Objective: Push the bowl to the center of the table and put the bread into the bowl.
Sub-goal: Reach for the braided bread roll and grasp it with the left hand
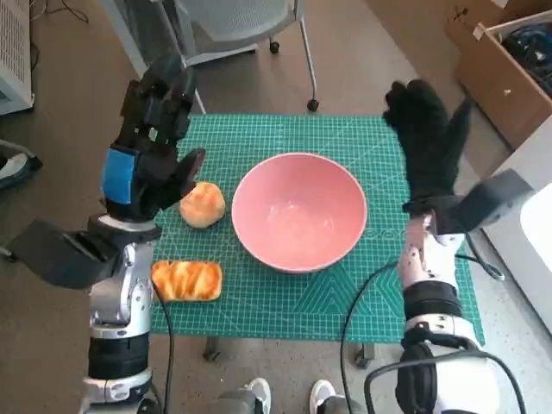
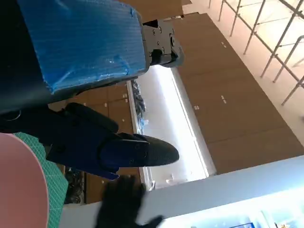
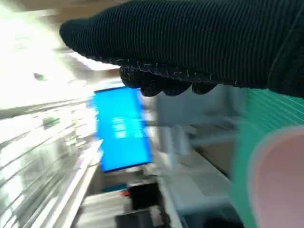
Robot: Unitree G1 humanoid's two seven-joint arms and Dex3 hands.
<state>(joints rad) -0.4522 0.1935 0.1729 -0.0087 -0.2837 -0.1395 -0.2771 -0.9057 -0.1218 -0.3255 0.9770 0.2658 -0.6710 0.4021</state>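
Nearest to me in the head view, at the table's front edge on the left, I see a golden-brown loaf of bread (image 1: 187,280) with ridged, glossy crust lying flat on the green cutting mat (image 1: 285,306). Just beyond it a second piece, a round pale-gold bun (image 1: 203,205), sits close beside the left rim of the pink bowl (image 1: 299,211) without clearly touching it. That bowl is wide, smooth and empty, standing upright roughly at the middle of the mat; its pink rim also shows at the edge of both wrist views. My left hand (image 1: 151,138), black with blue tape on its back, hangs raised over the mat's left side, above and just beside the bun, fingers spread and holding nothing. My right hand (image 1: 427,142) in the black knitted glove is lifted over the mat's right side, well clear of the bowl, fingers together, thumb apart, and empty. The right wrist view is blurred, showing the glove, a bright blue screen (image 3: 121,128) and part of the mat and bowl. Farther off, past the table, I see an office chair's base (image 1: 250,34) on the brown floor, and a wooden cabinet (image 1: 504,73) at the far right.
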